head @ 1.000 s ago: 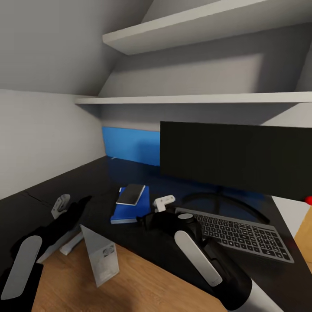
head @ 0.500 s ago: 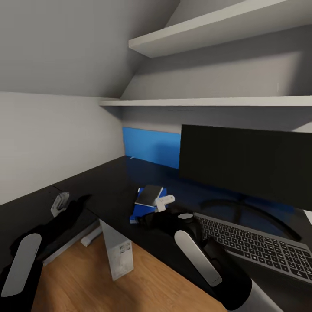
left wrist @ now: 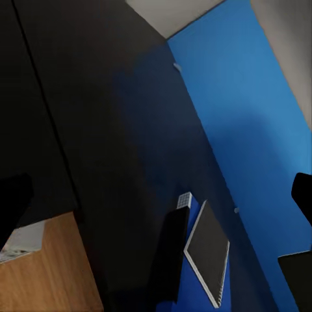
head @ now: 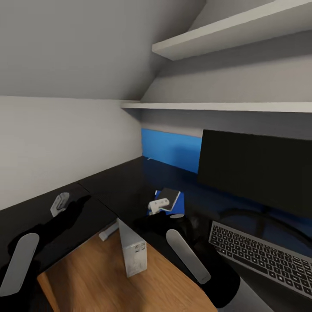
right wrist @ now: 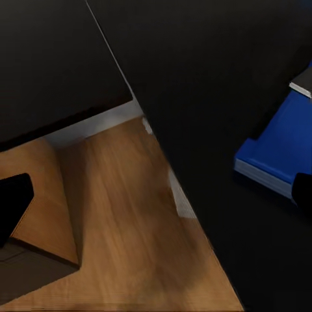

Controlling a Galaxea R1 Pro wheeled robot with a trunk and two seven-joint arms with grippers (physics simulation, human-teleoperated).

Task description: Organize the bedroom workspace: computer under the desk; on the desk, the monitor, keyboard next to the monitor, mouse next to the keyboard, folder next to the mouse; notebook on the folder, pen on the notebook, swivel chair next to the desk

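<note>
So the glossy black L-shaped counter (head: pixel 117 182) has the blue rectangular folder (right wrist: pixel 276 153) lying flat on it, with the dark-covered notebook (head: pixel 167 197) stacked on top and just a blue corner peeking out in the head view. The right gripper (head: pixel 158 204) hangs short of the notebook's near end, so the stack is basically a touch forward of it, its long axis running away toward the blue back panel (head: pixel 171 149). That arm is way nearer than the left gripper (head: pixel 60 203), which sits well apart over the other leg of the counter. Can't tell whether either gripper is clenched or released; neither looks to be holding anything. The wide black monitor (head: pixel 260 171) and grey-keyed keyboard (head: pixel 260 253) are on the counter. No pen or mouse I can pick out.
</note>
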